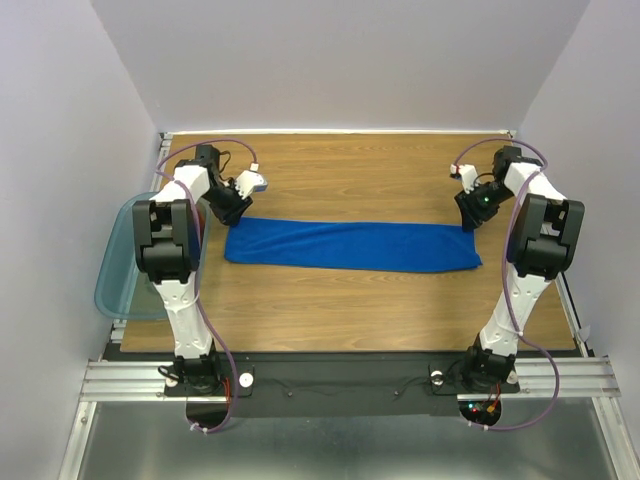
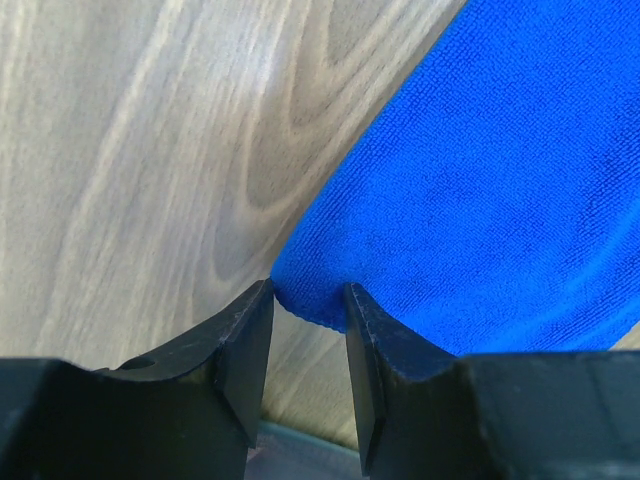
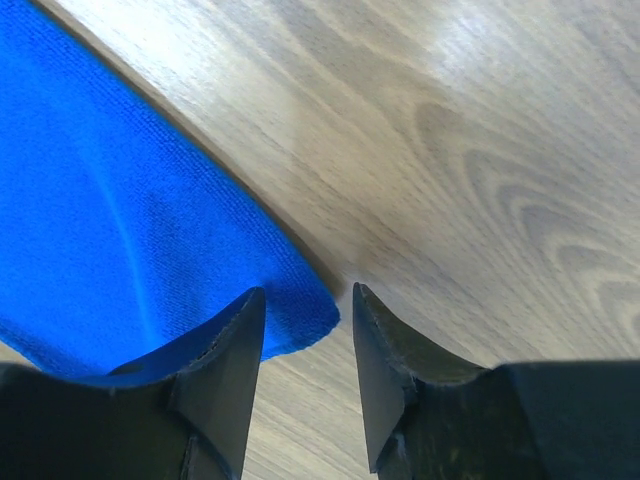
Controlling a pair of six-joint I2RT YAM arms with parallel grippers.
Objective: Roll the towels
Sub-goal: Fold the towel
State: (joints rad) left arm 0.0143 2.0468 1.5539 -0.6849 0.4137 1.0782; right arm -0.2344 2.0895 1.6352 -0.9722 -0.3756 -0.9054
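Observation:
One bright blue towel [image 1: 350, 246] lies flat as a long strip across the middle of the wooden table [image 1: 350, 175]. My left gripper [image 1: 235, 207] is down at its far left corner and my right gripper [image 1: 470, 215] at its far right corner. In the left wrist view the towel [image 2: 480, 200] has its corner just between the tips of my left gripper [image 2: 308, 288], whose jaws stand apart with bare wood between them. The right wrist view is alike: the towel's [image 3: 100, 230] rounded corner pokes between the tips of my right gripper [image 3: 308, 290], unclamped.
A translucent teal bin [image 1: 115, 270] sits over the table's left edge, beside the left arm. Grey walls close in the table at the back and on both sides. The arm bases stand on a black rail [image 1: 340, 380] at the near edge.

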